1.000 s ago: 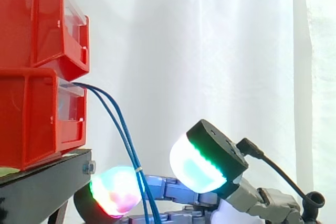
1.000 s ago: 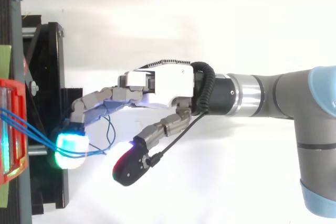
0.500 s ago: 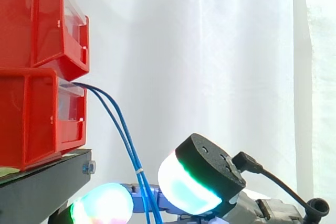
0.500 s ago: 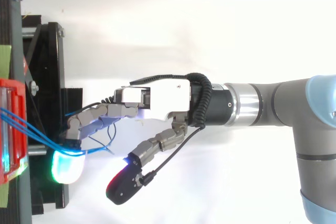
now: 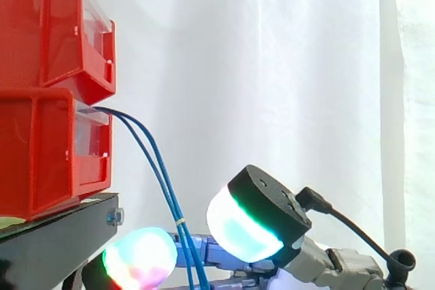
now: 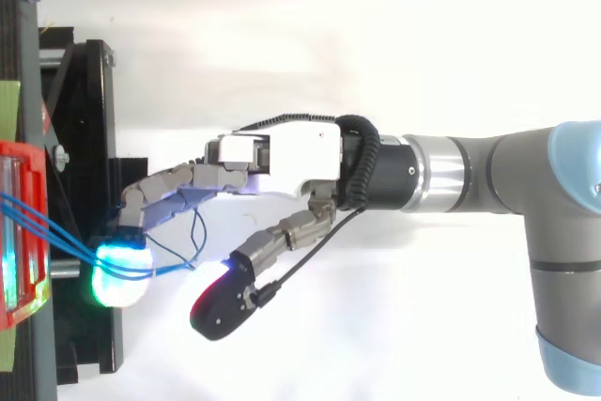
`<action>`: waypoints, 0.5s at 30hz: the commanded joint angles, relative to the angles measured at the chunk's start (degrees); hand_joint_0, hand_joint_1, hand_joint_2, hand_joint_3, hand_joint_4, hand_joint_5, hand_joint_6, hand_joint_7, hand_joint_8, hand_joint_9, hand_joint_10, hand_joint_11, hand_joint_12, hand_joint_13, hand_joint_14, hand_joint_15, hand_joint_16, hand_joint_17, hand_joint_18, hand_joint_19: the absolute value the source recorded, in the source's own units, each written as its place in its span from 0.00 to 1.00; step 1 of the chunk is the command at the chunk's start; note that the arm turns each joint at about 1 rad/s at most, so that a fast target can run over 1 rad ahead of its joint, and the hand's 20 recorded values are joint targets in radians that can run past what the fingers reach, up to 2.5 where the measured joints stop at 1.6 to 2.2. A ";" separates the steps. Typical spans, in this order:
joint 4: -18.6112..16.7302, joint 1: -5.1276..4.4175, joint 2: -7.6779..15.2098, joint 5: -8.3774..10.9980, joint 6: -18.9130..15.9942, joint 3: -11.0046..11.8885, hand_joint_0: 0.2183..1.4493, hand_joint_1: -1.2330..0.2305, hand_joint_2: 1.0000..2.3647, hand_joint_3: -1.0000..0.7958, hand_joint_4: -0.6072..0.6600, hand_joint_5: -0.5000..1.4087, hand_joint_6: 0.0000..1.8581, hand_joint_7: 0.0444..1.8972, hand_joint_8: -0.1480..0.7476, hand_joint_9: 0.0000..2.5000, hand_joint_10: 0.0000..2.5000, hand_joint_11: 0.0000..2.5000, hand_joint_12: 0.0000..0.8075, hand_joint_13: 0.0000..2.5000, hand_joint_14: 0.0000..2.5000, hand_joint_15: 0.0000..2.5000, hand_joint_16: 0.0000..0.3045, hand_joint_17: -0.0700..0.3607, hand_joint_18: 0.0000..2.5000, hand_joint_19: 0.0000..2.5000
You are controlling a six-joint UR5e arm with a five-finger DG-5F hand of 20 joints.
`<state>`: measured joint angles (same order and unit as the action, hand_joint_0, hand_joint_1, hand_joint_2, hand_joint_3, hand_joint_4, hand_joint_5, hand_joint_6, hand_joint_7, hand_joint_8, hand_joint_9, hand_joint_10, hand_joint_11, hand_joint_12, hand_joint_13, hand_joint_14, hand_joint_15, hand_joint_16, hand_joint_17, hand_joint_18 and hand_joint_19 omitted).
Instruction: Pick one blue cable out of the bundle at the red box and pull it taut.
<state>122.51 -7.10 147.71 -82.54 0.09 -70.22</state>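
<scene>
Several thin blue cables (image 5: pixel 160 174) leave the lower red bin (image 5: pixel 47 147) and hang down to the right, tied together by a small light band. In the top view they run from the red bin (image 6: pixel 36 180) across a glowing fingertip (image 6: pixel 119 271), then loop back under the fingers. The hand (image 6: pixel 291 161) reaches left towards the bin with its fingers stretched and only slightly bent. Its thumb (image 6: pixel 225 300) stands apart to the near side. In the side view the hand (image 5: pixel 255 219) sits low, with the cables passing between the glowing fingertip (image 5: pixel 139 261) and the thumb pad. Nothing is pinched.
A second red bin (image 5: pixel 54 25) sits on top of the lower one. Both rest on a black stand (image 5: pixel 54 236) whose frame (image 6: pixel 89 138) lies just left of the fingertips. The arm (image 6: pixel 488 185) comes in from the right, before a white curtain (image 5: pixel 285 66).
The hand dipped lower and reached left half a second ago, then rose slightly and drew back a little. The thumb has swung closer to the cables. The cables hang as before.
</scene>
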 commanded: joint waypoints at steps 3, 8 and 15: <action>0.01 0.78 0.03 -0.87 -0.61 0.00 0.30 0.39 0.00 0.29 0.76 0.20 0.27 0.52 0.53 0.22 0.00 0.06 0.45 0.17 0.00 0.07 0.17 0.44 0.16 0.11; 0.01 0.78 -0.05 -0.87 -0.44 0.00 0.31 0.38 0.00 0.30 0.75 0.20 0.27 0.53 0.53 0.22 0.00 0.06 0.45 0.17 0.00 0.07 0.17 0.44 0.16 0.12; 0.01 0.78 0.03 -0.87 -0.26 0.00 0.32 0.36 0.00 0.32 0.67 0.21 0.27 0.62 0.53 0.22 0.00 0.06 0.45 0.17 0.00 0.07 0.17 0.44 0.17 0.11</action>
<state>122.52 -6.33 147.73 -83.41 -0.20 -70.23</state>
